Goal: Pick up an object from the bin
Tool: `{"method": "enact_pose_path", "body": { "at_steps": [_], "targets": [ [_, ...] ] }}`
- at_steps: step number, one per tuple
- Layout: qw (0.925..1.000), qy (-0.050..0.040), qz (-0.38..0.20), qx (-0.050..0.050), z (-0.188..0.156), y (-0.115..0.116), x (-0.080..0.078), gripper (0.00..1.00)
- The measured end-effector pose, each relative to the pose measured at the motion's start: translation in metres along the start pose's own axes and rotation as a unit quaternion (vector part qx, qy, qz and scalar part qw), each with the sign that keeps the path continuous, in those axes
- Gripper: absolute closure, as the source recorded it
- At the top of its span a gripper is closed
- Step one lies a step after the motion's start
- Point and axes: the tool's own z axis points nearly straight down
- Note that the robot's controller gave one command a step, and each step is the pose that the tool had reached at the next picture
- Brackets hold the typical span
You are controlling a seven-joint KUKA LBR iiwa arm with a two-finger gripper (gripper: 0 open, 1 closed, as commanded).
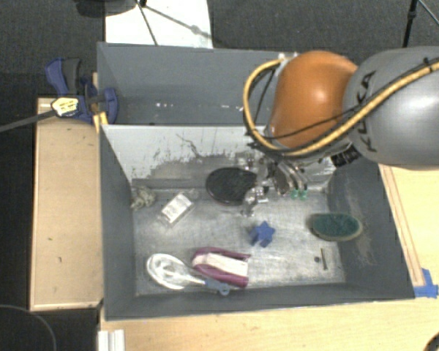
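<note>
1. Lying loose on the floor of the grey bin (120,229) are 1 black round disc (229,184), 1 blue star-shaped piece (262,233), 1 dark green oval pad (336,226), 1 small white block (175,208), 1 white looped plastic piece (165,270), 1 maroon-and-white packet (224,267), 1 small grey-brown lump (139,197) and 1 thin dark stick (323,258).
2. The disc lies near the back wall, about midway across the floor. The star lies in front of it and slightly to its right, apart from it. The oval pad is well to the right, with the stick in front of it.
3. The white block and the lump lie to the left of the disc. The loop and the packet touch each other along the front wall, the packet overlapping the loop's right end.
4. The arm (413,101) reaches in from the right, and its orange cover (311,93) and looped cables (254,104) hide part of the back wall.
5. The gripper (250,202) hangs low at the disc's right edge, behind the star and apart from it.
6. Whether the gripper is released or clenched cannot be told, and nothing is seen held in it.
</note>
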Motion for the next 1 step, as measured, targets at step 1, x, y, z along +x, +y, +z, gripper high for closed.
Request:
{"method": "enact_pose_path", "body": {
  "at_steps": [1],
  "targets": [
    [1.0000,0.0006,0.000,0.000,-0.0546,0.0016,0.0086,1.00]
  ]
}}
